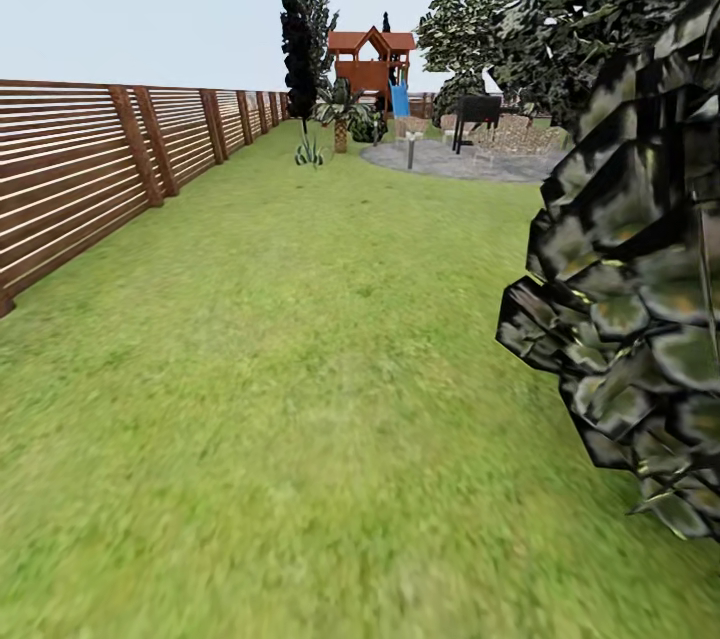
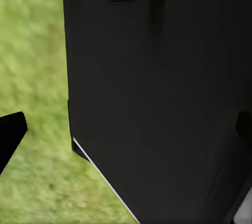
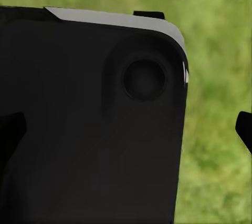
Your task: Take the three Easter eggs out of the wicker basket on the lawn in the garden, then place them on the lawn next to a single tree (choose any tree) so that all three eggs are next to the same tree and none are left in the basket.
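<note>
One fence (image 1: 90, 169) left of lawn (image 1: 300, 369), one dark tree (image 1: 640, 249) close at right, one red playhouse (image 1: 370, 59) far off, no legible writing, both grippers' grip impossible to tell.

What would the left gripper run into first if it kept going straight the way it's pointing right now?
Most likely the robot's own black body panel, which blocks most of the left wrist view straight ahead. Beside it shows only lawn. How close the panel sits is unclear, so treat this as a guess.

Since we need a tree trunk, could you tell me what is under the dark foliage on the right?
Under the foliage only lawn shows; any trunk is covered by the leaves or out of frame.
</note>
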Available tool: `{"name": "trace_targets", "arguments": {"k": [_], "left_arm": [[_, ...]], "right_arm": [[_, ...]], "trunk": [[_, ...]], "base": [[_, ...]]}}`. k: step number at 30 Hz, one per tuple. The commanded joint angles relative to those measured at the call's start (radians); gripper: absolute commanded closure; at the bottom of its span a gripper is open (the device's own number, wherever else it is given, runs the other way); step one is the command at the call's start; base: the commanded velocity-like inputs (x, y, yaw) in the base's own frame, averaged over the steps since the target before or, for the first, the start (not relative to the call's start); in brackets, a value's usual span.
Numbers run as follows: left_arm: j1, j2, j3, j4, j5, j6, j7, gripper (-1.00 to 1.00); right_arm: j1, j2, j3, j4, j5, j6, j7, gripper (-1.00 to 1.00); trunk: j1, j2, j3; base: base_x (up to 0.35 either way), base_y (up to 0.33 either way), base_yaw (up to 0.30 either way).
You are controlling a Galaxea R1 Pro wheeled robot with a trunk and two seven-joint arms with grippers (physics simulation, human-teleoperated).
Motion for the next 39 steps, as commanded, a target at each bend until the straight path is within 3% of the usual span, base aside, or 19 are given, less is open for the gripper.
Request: {"name": "trace_targets", "arguments": {"k": [1,20,39], "left_arm": [[0.001,0.000,0.004,-0.002,0.001,-0.001,0.000,-1.00],[0.001,0.000,0.004,-0.002,0.001,-0.001,0.001,-1.00],[0.001,0.000,0.003,-0.002,0.001,-0.002,0.001,-1.00]], "right_arm": [[-0.001,0.000,0.003,0.001,0.001,-0.003,0.001,-1.00],[-0.001,0.000,0.003,0.001,0.001,-0.003,0.000,-1.00],[-0.001,-0.003,0.003,0.001,-0.002,-0.002,0.001,-1.00]], "trunk": [[0.001,0.000,-0.001],[0.001,0.000,-0.001],[0.001,0.000,-0.001]], "base": [[0.328,0.122,0.000],[0.328,0.114,-0.182],[0.328,0.102,-0.007]]}}
